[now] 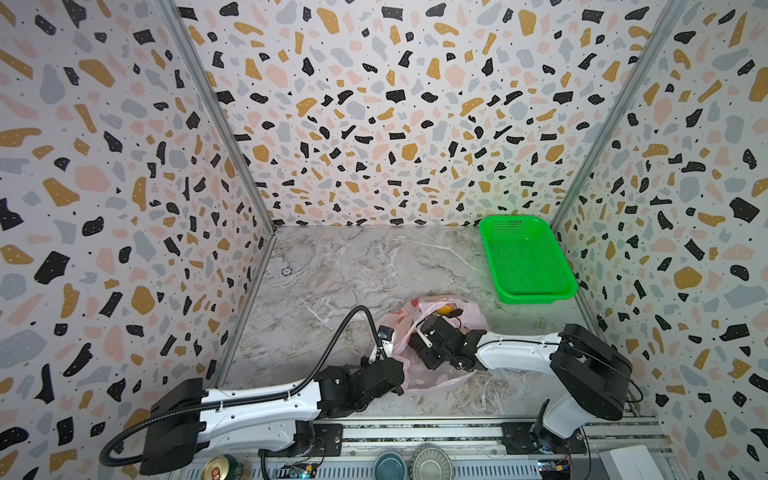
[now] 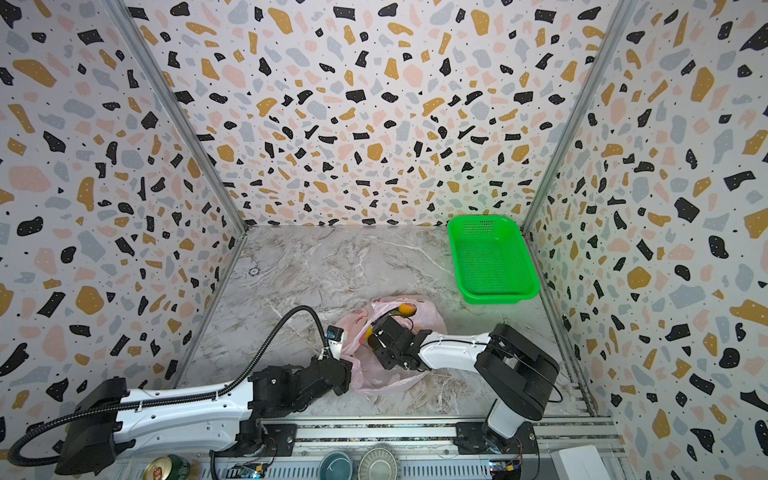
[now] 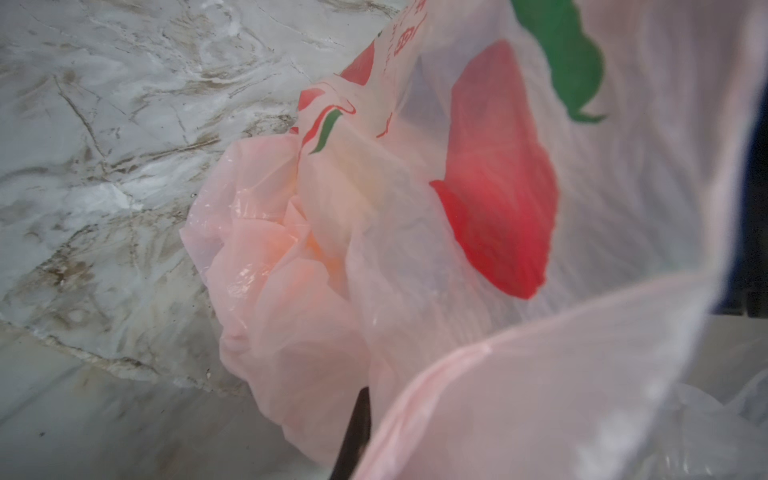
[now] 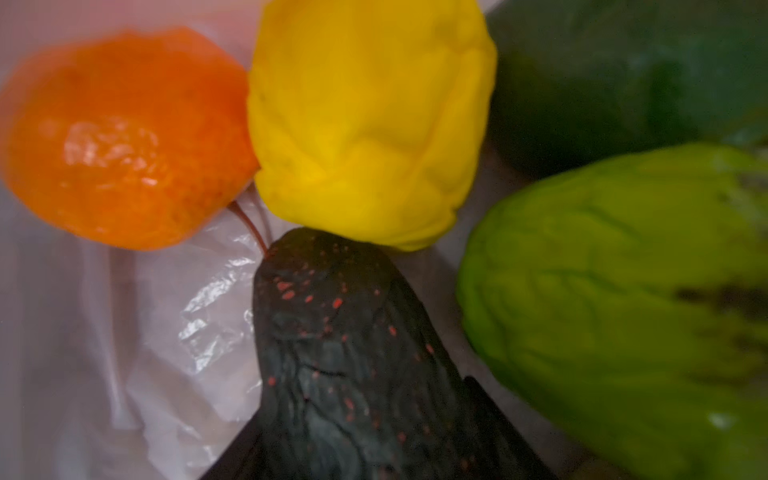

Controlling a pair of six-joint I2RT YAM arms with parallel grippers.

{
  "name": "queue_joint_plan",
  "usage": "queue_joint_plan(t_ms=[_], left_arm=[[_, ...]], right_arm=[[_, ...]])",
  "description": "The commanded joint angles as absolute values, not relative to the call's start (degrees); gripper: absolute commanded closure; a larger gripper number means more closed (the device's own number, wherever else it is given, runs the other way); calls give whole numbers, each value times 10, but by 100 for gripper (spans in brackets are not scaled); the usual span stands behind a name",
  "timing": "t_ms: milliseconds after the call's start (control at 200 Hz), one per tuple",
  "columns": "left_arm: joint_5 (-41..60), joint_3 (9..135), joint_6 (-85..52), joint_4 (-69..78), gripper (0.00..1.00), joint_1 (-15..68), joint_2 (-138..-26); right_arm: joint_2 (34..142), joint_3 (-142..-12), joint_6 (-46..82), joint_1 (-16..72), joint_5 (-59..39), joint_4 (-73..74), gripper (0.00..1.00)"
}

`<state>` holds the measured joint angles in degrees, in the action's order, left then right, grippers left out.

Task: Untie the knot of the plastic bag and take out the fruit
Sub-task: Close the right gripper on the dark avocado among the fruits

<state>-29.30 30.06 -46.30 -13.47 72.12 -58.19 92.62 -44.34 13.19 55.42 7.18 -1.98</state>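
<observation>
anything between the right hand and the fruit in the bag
Nothing visible. The right hand is inside the open mouth of the plastic bag, and in the right wrist view the blackish fruit sits bare between its fingers, with no film across it.

You've got five pieces showing: one orange fruit (image 4: 124,141), one yellow fruit (image 4: 370,120), one dark green fruit (image 4: 623,75), one yellow-green fruit (image 4: 615,299), one blackish fruit (image 4: 357,374). Plus one plastic bag (image 1: 432,380), one green basket (image 1: 536,296), one can (image 1: 222,469), two bowls (image 1: 390,465) (image 1: 432,463).
</observation>
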Motion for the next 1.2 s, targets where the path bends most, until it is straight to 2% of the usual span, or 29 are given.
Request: queue_joint_plan(t_ms=[0,340,756,1196], left_arm=[[-317,317,-455,-123,100,726,-581],[-344,328,-443,-131,100,726,-589],[-373,316,-448,-95,100,725,-583],[-368,333,-424,-116,100,718,-577]], right_arm=[[922,-458,135,549,73,-33,49],[877,-464,136,548,42,-51,63],[778,-463,176,561,18,-158,64],[717,-498,266,654,57,-251,64]])
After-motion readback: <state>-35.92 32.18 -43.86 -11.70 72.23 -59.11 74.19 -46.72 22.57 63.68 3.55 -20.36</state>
